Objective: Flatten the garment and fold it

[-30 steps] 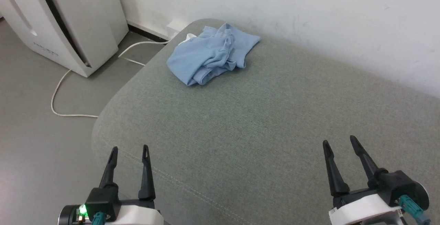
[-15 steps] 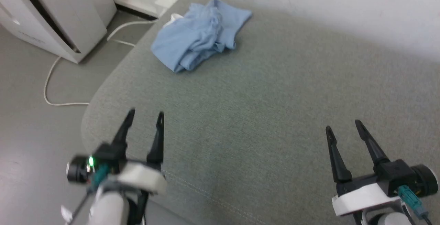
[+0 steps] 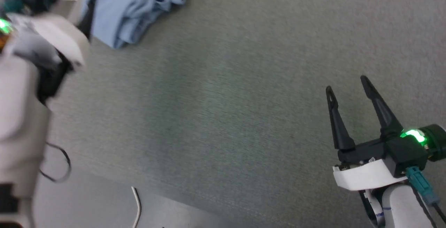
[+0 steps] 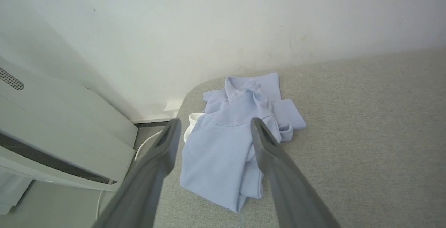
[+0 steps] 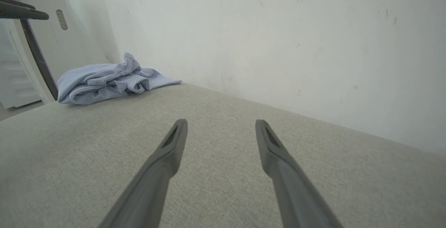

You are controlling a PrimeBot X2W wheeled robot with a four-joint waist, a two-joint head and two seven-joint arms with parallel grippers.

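left gripper: spread, empty, aimed at garment
right gripper: spread, empty, well apart
risk: bunched layers, pinch may grab several; sits at cushion corner, could slide off

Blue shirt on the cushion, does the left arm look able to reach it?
Probably yes: the left claw is open and aimed at the crumpled blue shirt, with nothing between them on the grey cushion.

A: What colour is seen ahead of the left gripper?
B: Plain pale blue, on the garment.
A: And under the right gripper?
B: Grey-green weave on the cushion; its fingers are black, its light green.
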